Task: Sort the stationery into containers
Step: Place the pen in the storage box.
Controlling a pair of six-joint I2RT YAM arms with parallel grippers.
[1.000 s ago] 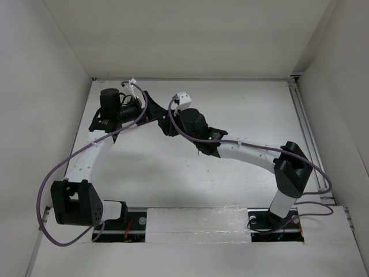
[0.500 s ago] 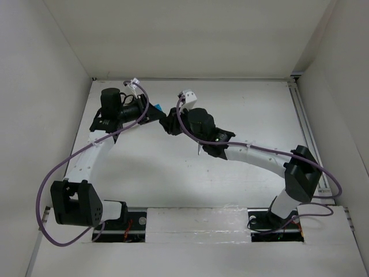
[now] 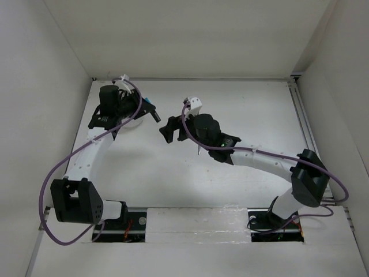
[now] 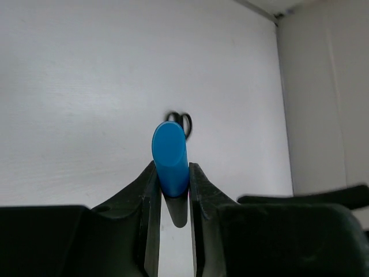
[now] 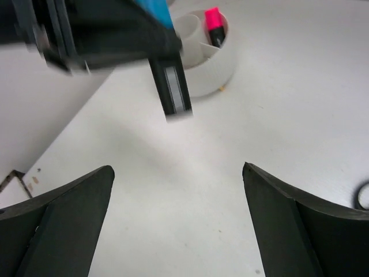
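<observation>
White table (image 3: 248, 104), flat, matte. Directly on it: round white bowl (image 5: 216, 72) at far-left area; black-handled scissors (image 4: 182, 122) lying flat, well apart from bowl; tiny tan bit (image 5: 222, 88) just beside bowl's base.

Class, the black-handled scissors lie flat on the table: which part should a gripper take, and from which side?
Come straight down from above: the scissors lie flat on the table. Probably pinch across the black handle loops, their bulkiest visible part; the blades barely show.

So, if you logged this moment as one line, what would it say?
left hand: shut on blue-capped highlighter | right hand: open, empty | pink-capped highlighter: in bowl | scissors: on table
</observation>
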